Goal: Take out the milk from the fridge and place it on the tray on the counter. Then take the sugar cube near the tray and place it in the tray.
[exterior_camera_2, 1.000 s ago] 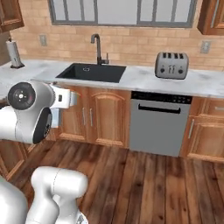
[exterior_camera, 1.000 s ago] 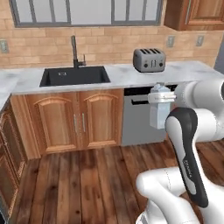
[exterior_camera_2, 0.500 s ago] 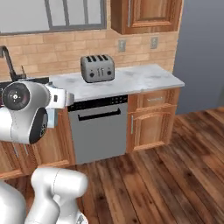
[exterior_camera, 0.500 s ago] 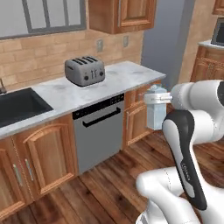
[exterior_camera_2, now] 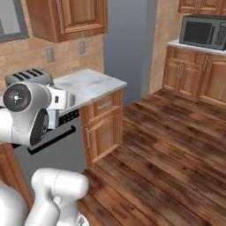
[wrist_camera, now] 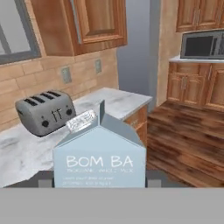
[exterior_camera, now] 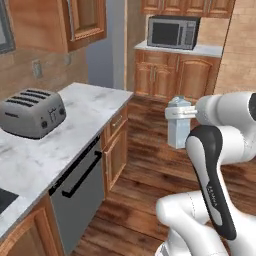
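Observation:
The milk [exterior_camera: 178, 125], a pale grey-blue carton with a peaked top, hangs in the air over the wooden floor, right of the counter [exterior_camera: 85, 112]. My gripper [exterior_camera: 181, 113] is shut on it from behind, near its top. In the hand view the milk [wrist_camera: 99, 157] stands upright and close, with the gripper [wrist_camera: 99, 183] closed around its upper part and a fingertip [wrist_camera: 44, 183] showing at each side. Beyond it lies the marble counter [wrist_camera: 118, 98]. The fridge, the tray and the sugar cube are out of view.
A silver toaster [exterior_camera: 31, 112] stands on the counter by the brick wall, above a dishwasher [exterior_camera: 80, 190]. A microwave [exterior_camera: 172, 31] sits on a far counter over wooden cabinets. Open wooden floor [exterior_camera_2: 176, 145] stretches to the right.
The whole picture has swung as the base turned right: sink and window mostly left the view, and the counter's end and microwave came in. The milk stays in the gripper.

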{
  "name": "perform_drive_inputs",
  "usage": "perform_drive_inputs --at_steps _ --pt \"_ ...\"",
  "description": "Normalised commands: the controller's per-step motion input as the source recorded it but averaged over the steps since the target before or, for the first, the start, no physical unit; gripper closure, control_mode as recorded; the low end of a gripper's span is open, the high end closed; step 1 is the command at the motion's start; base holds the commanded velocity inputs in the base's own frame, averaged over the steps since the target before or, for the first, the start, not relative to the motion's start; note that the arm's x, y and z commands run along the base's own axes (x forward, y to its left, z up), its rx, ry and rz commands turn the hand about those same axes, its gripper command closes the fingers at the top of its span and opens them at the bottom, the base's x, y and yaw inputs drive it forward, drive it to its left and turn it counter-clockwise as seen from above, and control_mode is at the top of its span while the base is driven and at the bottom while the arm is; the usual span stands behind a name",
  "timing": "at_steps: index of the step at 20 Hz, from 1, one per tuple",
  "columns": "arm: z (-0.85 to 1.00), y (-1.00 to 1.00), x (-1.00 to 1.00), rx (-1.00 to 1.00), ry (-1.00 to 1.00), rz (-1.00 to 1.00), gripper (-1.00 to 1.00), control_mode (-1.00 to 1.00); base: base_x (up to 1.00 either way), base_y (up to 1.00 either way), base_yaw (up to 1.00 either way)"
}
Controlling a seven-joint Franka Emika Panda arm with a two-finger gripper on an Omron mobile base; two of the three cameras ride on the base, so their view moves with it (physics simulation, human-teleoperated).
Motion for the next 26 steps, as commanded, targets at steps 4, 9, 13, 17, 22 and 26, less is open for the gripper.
perform_drive_inputs --at_steps 4,9,13,17,22,26 --pt "0.0 0.0 0.0 0.0 0.0 0.0 1.0 1.0 0.58 0.5 -0.89" --pt "0.0 0.0 0.0 0.0 0.0 0.0 1.0 1.0 0.5 0.47 -0.9" --pt "0.0 0.0 0.0 0.0 0.0 0.0 1.0 1.0 0.71 0.65 -0.8" --pt "0.0 0.0 0.0 0.0 0.0 0.0 1.0 1.0 1.0 0.86 -0.6" --pt "0.0 0.0 0.0 0.0 0.0 0.0 1.0 1.0 1.0 0.93 -0.51" --pt "0.0 0.0 0.0 0.0 0.0 0.0 1.0 1.0 1.0 -0.03 -0.44"
